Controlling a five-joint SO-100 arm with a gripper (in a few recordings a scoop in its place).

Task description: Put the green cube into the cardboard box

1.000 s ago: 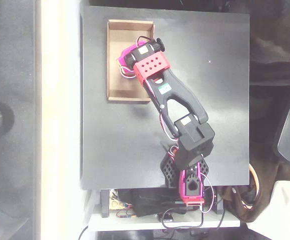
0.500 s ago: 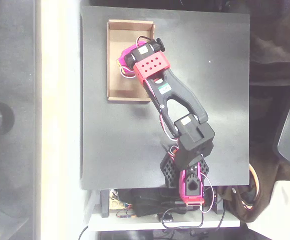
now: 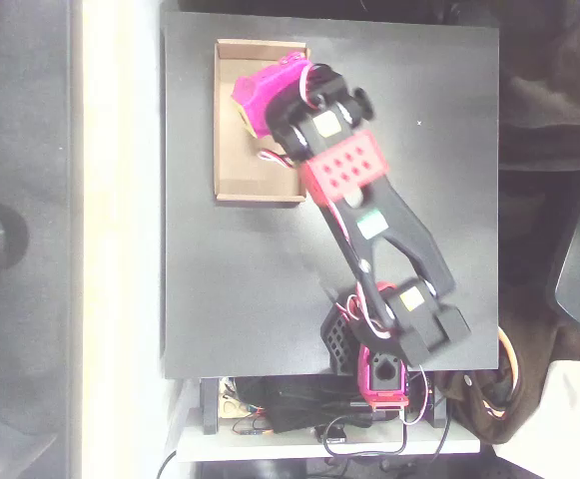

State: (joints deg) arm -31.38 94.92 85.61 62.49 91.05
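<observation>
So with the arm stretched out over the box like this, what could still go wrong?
1. The end effector hangs over the cardboard box, and the overhead view cannot confirm where the green cube is, so a missed or early drop could go unnoticed.
2. The magenta wrist sits close to the box's upper right wall; a swing or retreat could clip it and shove the light box across the black table.
</observation>
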